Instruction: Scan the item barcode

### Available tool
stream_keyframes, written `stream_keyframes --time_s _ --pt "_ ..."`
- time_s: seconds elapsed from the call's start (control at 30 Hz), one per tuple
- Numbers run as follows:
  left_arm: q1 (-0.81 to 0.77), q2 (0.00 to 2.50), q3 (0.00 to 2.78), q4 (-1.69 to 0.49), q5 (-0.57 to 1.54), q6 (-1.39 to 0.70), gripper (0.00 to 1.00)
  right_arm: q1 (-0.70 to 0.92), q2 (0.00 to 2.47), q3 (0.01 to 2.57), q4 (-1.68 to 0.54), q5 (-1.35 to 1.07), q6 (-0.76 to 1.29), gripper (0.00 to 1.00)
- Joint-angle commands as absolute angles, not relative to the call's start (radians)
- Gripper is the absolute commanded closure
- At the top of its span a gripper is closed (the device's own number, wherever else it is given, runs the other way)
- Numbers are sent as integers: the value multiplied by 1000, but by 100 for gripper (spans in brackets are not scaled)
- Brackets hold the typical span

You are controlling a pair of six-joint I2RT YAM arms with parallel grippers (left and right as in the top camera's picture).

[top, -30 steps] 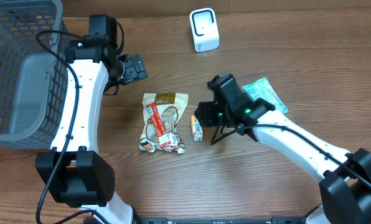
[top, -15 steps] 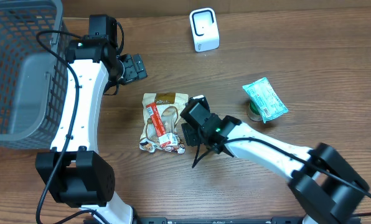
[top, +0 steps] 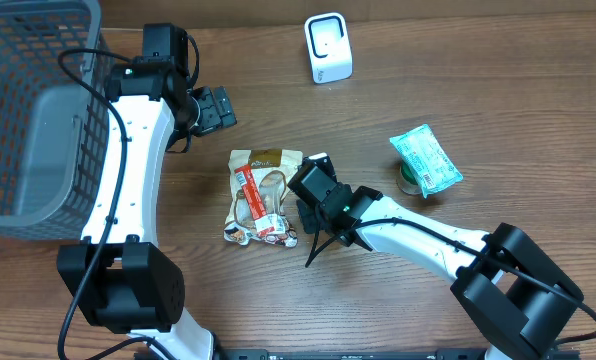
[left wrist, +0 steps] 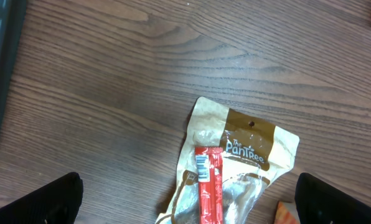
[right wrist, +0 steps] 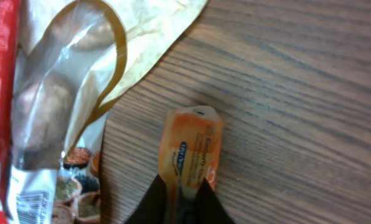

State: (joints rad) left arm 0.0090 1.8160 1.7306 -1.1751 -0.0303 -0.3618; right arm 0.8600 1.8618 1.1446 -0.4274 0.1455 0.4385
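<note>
A small orange packet point(right wrist: 190, 149) lies on the wooden table beside a tan snack bag point(top: 263, 195). In the right wrist view my right gripper point(right wrist: 185, 190) has its dark fingers point(right wrist: 154, 202) pinched on the packet's near end. In the overhead view that gripper point(top: 313, 195) covers the packet. A white scanner point(top: 328, 48) stands at the back of the table. My left gripper point(top: 213, 108) hangs open at the back left, above the table, holding nothing. In the left wrist view the tan bag point(left wrist: 235, 162) with its red strip and barcode lies below the left gripper point(left wrist: 198, 202).
A grey wire basket point(top: 28, 110) fills the far left. A teal packet point(top: 426, 160) lies on the right, resting over a small round thing. The left arm runs along the basket's right side.
My right gripper has swung left from beside the teal packet to the orange packet and shut on its end. The left arm has not moved.
</note>
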Motion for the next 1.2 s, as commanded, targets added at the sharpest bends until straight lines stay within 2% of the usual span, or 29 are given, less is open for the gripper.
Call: stream_keyframes --time_s 0.0,0.03,0.1,0.23,0.27,0.33,0.4,0.5,0.57,0.87,1.03,1.17 --pt "13 1801 1743 -1174 -33 -339 0 865 1865 1158 -415 158 436 45" --pt "13 1801 1743 -1173 -33 -339 1 865 1865 1158 -411 158 436 39" --pt "13 1801 1743 -1174 -33 -340 0 863 1865 1158 -399 162 436 34" --pt "13 1801 1743 -1174 -33 -339 0 863 1865 1158 -365 204 436 34" --pt "13 1801 1743 -1174 -33 -339 0 863 1865 1158 -358 210 436 37" --pt "13 1801 1743 -1174 -33 -339 0 863 1865 1158 -341 210 436 51" --pt "13 1801 1743 -1174 -33 -339 0 863 1865 1158 -328 210 436 52" --pt "13 1801 1743 -1174 -33 -339 0 860 1860 1174 -316 209 427 34" --pt "13 1801 1743 -1174 -33 -339 0 854 1845 1201 -337 209 392 32" --pt "13 1801 1743 -1174 -33 -339 0 759 1729 1388 -613 209 388 31" --pt "12 1801 1743 -1174 -33 -339 0 622 1660 1475 -842 208 347 33" --pt "13 1801 1743 -1174 -33 -339 0 501 1635 1481 -970 200 230 36"
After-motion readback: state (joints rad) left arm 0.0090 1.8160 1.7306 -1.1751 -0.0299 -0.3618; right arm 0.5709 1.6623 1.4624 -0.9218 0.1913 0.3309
